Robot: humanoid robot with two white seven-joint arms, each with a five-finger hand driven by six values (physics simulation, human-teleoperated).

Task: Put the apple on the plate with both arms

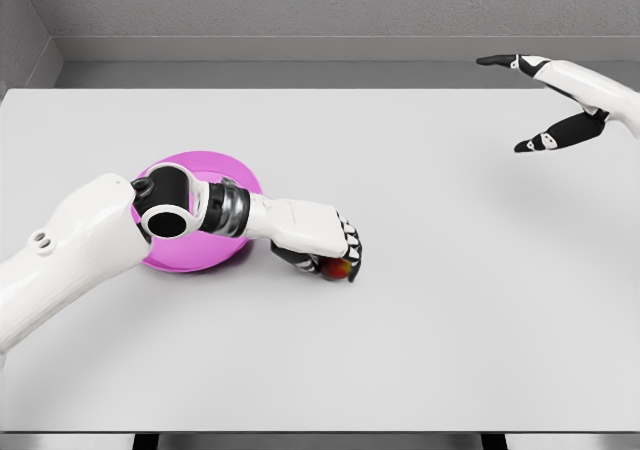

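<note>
While most of it is buried under fingers, the apple (336,268) is sitting on the bench (420,310) just right of the plate (205,162), showing only as a small red and orange patch with a bit of yellow. The left robot hand (322,242) is curled right over it, dark fingertips (350,250) wrapped down around the far and right side, thumb tucked under on the near side, so it's clamped on the fruit. Can't honestly tell if the apple is lifted a hair or still touching the surface, since the hand's shadow sits right beneath it.

The plate is bright magenta and round, but the left forearm and its black elbow joint cross straight over the middle of it, so you only get the back rim and a sliver of the front edge. The plate and the apple are near each other but not touching, with the wrist bridging the gap.

The right robot hand (535,105) is way off at the upper right, well apart from everything, hanging above the back of the bench with its fingers spread loose and holding nothing. Its arm gets cut off by the picture's right edge. Behind the bench there's just a grey wall (300,5).
</note>
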